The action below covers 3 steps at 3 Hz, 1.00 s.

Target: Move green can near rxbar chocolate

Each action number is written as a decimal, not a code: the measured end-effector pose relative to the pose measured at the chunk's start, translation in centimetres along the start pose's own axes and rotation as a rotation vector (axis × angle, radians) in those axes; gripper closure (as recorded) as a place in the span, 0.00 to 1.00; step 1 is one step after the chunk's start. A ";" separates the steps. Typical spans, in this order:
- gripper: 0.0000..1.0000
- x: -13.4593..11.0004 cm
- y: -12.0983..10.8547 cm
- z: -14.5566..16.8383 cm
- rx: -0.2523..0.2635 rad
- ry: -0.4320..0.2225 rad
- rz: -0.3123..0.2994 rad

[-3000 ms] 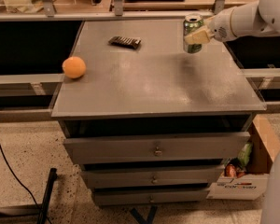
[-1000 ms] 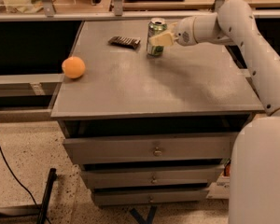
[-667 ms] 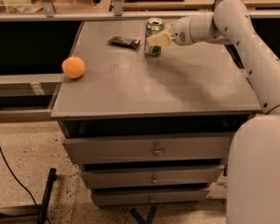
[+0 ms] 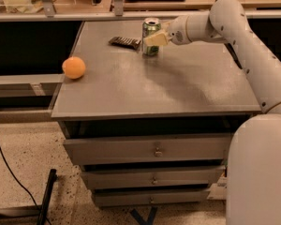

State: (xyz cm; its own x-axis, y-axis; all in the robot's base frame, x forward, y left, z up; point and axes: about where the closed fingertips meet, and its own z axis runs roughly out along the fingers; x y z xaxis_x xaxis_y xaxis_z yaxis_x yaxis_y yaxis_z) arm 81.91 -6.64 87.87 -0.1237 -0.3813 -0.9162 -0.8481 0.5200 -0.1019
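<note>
Green can (image 4: 150,29), released by the gripper (image 4: 153,39), beside rxbar chocolate (image 4: 124,42), near far edge.

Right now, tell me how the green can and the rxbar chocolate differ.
The green can stands upright; the rxbar chocolate lies flat. The green can is green and round with a silver top; the rxbar chocolate is thin and dark. The gripper has released the green can, not the rxbar chocolate. Both are at the table's far end.
</note>
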 end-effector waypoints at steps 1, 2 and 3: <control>0.12 -0.1 0.1 0.2 -0.003 0.000 -0.003; 0.00 0.1 0.3 0.7 -0.027 0.000 0.025; 0.00 0.1 0.3 0.7 -0.027 0.000 0.025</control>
